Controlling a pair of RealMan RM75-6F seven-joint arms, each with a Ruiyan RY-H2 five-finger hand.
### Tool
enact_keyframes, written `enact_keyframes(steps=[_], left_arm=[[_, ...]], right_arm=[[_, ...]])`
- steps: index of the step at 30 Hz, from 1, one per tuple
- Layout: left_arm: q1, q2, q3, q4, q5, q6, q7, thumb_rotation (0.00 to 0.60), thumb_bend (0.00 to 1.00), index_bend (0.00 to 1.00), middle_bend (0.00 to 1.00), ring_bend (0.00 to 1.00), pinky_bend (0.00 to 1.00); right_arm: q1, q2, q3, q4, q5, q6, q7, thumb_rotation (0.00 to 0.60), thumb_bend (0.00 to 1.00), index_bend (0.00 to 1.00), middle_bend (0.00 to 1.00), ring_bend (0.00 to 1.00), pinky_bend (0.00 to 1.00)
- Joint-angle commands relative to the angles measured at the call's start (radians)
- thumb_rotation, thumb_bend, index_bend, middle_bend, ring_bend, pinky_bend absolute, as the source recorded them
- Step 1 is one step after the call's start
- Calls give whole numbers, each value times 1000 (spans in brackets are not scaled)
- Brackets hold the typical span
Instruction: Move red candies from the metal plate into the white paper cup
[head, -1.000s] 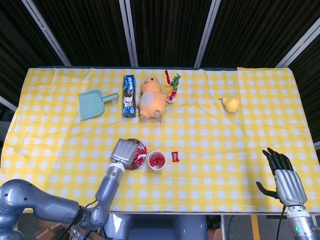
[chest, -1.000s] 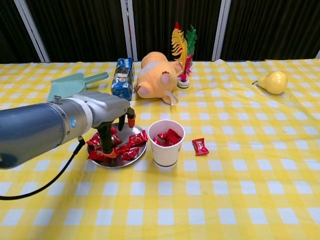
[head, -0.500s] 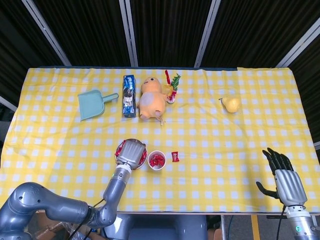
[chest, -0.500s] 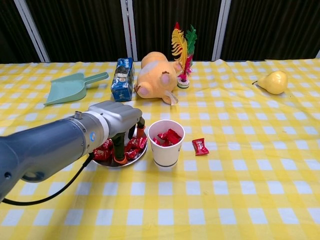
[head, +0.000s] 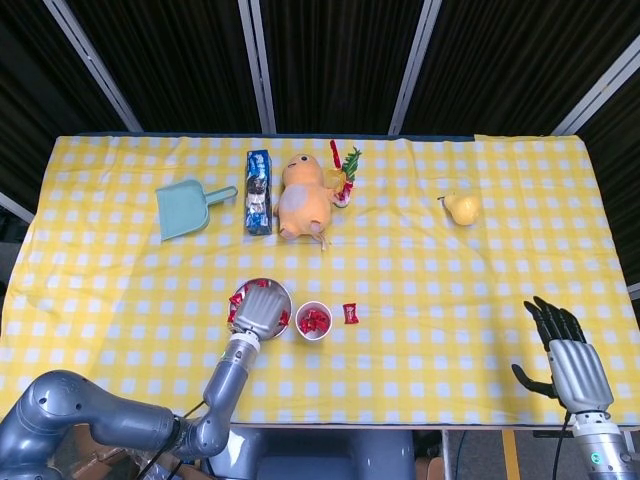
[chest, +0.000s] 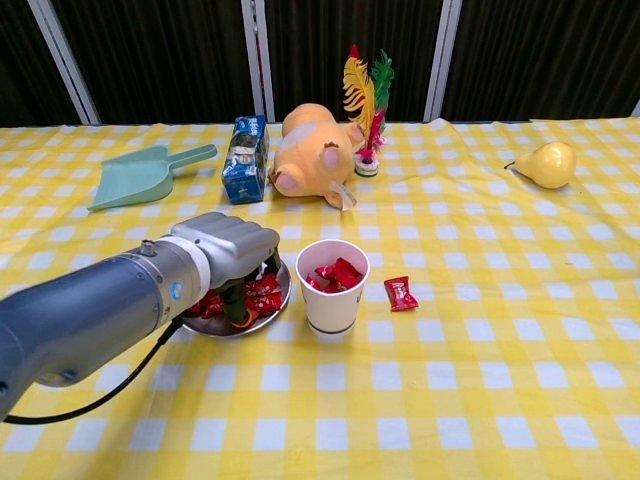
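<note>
The metal plate holds several red candies left of the table's middle. My left hand sits low over the plate, its fingers curled down among the candies; the fingers hide whether one is gripped. The white paper cup stands upright just right of the plate with red candies inside. One loose red candy lies on the cloth right of the cup. My right hand rests at the near right edge, fingers apart and holding nothing.
Along the back stand a teal dustpan, a blue carton, an orange plush toy and a feather toy. A yellow pear lies at the back right.
My left hand moved from the plate's left side toward its right side and lowered, fingers now curled into the candies. The right hand has not moved.
</note>
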Motion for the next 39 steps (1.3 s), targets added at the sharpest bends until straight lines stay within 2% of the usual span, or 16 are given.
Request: enact_keyframes(steps=[1, 12, 19, 28, 39], left_arm=[[7, 18, -8, -22, 15, 12, -3, 600, 427, 536, 599, 870, 971], [-5, 146, -70, -216, 50, 72, 49, 600, 427, 536, 598, 870, 971], [-39, 183, -111, -307, 46, 90, 92, 600, 427, 534, 596, 870, 971], [-99, 123, -142, -286, -3, 86, 130, 600, 427, 522, 586, 870, 971], [-146, 40, -143, -210, -44, 73, 149, 600, 415, 489, 547, 870, 971]], right_arm=[[0, 0, 0, 0, 1, -1, 0, 600, 341, 0, 0, 0, 0], [0, -1, 1, -1, 2, 0, 0, 600, 342, 0, 0, 0, 0], [-1, 0, 0, -3, 1, 1, 0, 600, 341, 0, 0, 0, 0], [0, 2, 1, -4, 3, -1, 6, 600, 341, 0, 0, 0, 0], [2, 6, 2, -4, 6, -8, 17, 600, 341, 0, 0, 0, 0]])
